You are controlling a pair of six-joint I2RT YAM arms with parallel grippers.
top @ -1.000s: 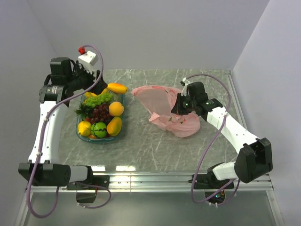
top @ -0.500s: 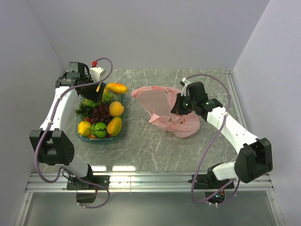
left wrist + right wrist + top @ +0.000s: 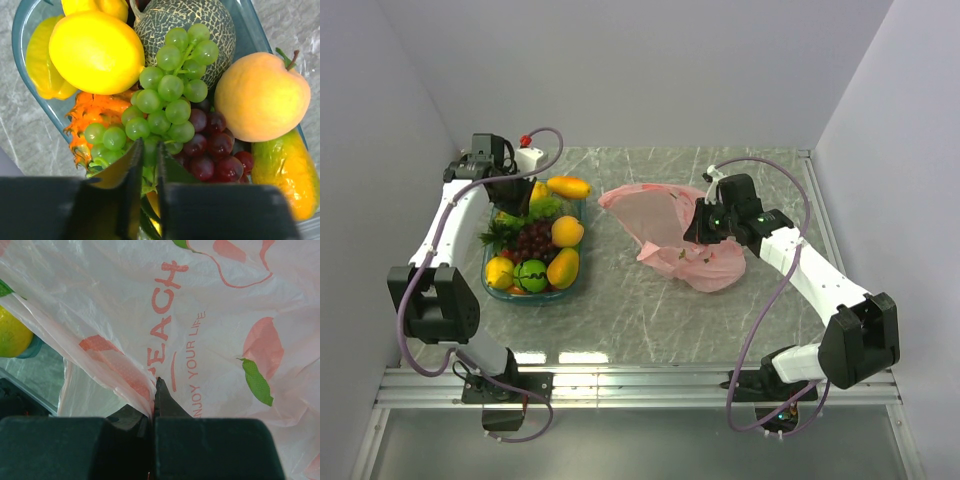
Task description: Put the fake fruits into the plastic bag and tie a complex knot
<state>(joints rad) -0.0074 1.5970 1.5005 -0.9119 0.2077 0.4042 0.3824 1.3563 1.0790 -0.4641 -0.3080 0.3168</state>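
The fake fruits fill a teal tray: green grapes, purple grapes, a mango, a peach and a green apple. My left gripper reaches down into the tray's far end. In the left wrist view its jaws stand narrow, pinching the near end of the green grapes. The pink plastic bag lies open on the table. My right gripper is shut on its edge, lifting it. No knot is in view.
In the left wrist view a yellow lemon, a netted melon, a peach and purple grapes crowd round the green bunch. The tray rim runs close by. Walls stand left, back and right of the marble table.
My left arm dropped onto the green grapes. Its jaws went from wide to nearly closed. The right arm and the bag stayed still.
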